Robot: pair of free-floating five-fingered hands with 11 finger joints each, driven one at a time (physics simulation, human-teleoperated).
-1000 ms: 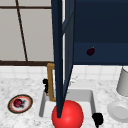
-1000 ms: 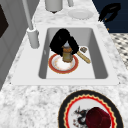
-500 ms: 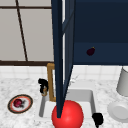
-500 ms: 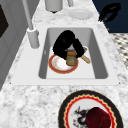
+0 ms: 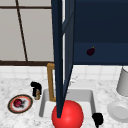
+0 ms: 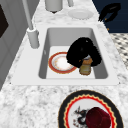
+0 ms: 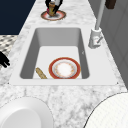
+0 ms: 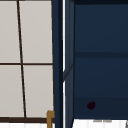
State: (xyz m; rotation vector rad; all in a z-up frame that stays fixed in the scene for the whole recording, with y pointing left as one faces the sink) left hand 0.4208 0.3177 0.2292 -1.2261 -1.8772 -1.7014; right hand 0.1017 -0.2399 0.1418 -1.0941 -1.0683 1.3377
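My left hand hangs above the counter just left of the sink, shut on a small brown cup. In the right side view that hand and the cup sit above the patterned plate on the far counter. This plate carries a dark red lump. An orange-rimmed plate lies on the sink floor with a brown stick beside it. My right hand floats idle by the sink's front right corner, fingers relaxed and holding nothing.
An open dark blue cabinet door hangs over the sink, with a dark fruit on the shelf behind. A big red ball stands at the sink's front. The faucet rises at the back. A white plate and grey canister stand right.
My left hand has carried the brown cup leftwards, from over the sink towards the counter with the patterned plate. The right hand has stayed still.
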